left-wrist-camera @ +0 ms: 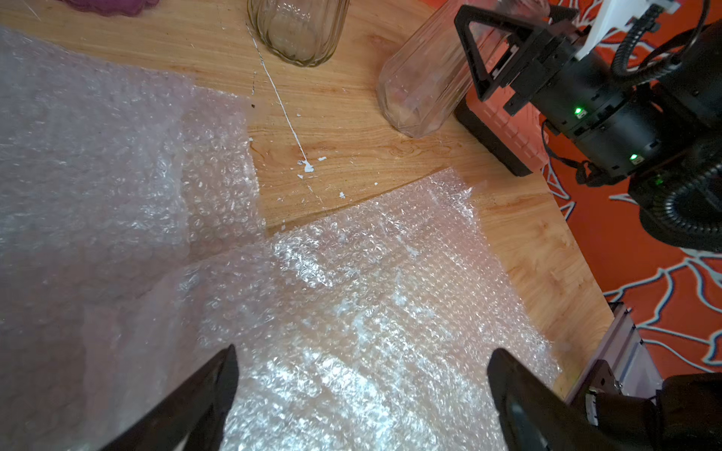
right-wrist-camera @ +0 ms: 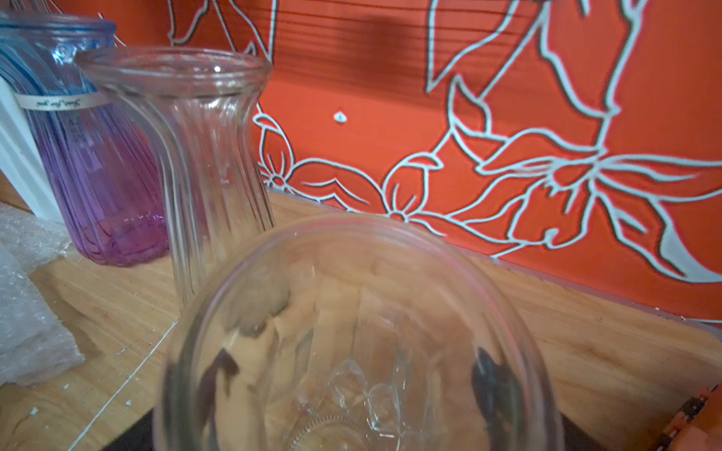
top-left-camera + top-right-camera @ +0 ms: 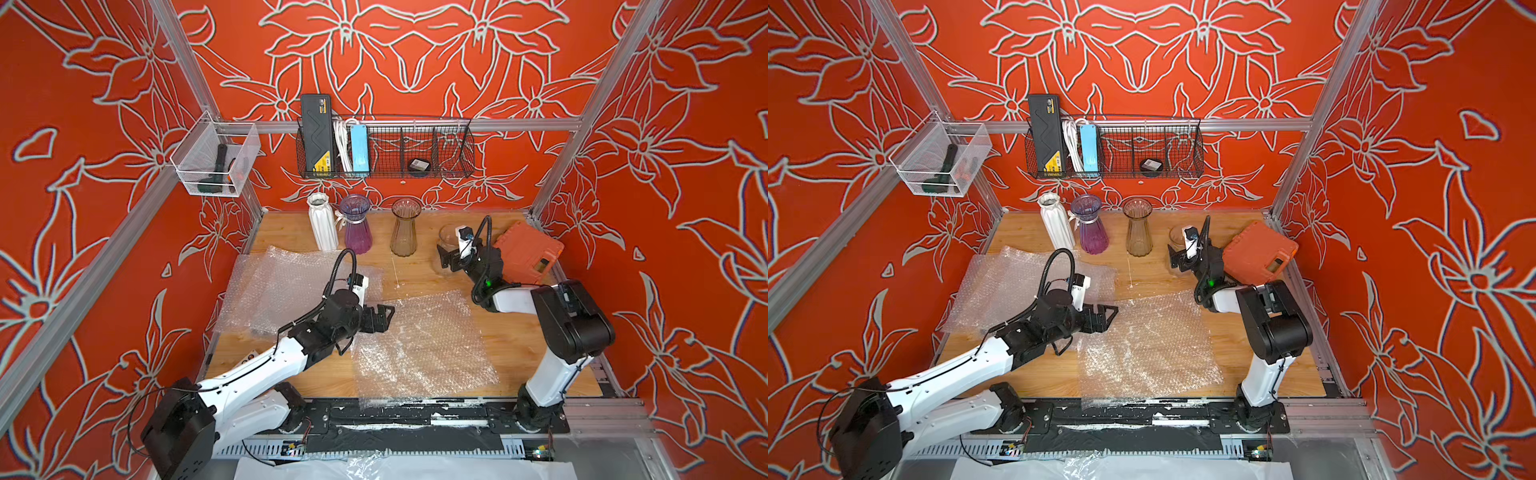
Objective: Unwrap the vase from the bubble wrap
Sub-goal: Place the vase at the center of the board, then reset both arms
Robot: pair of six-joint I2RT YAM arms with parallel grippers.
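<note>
A clear glass vase (image 3: 448,237) stands bare at the back right of the table, with no wrap on it. My right gripper (image 3: 451,258) is open around its lower body, one finger on each side. The right wrist view looks down into the vase (image 2: 351,273), and the dark fingertips show through the glass on both sides of my right gripper (image 2: 353,359). One bubble wrap sheet (image 3: 419,345) lies flat at the front middle. My left gripper (image 3: 380,318) hangs open just over its far-left corner, holding nothing. Through the left wrist view, wrap (image 1: 371,312) fills the space under my left gripper (image 1: 361,355).
More bubble wrap sheets (image 3: 282,286) lie stacked at the left. A white ribbed vase (image 3: 322,224), a purple vase (image 3: 356,226) and an amber vase (image 3: 404,228) stand along the back edge. An orange case (image 3: 525,251) lies beside the right arm. A wire basket (image 3: 386,149) hangs on the back wall.
</note>
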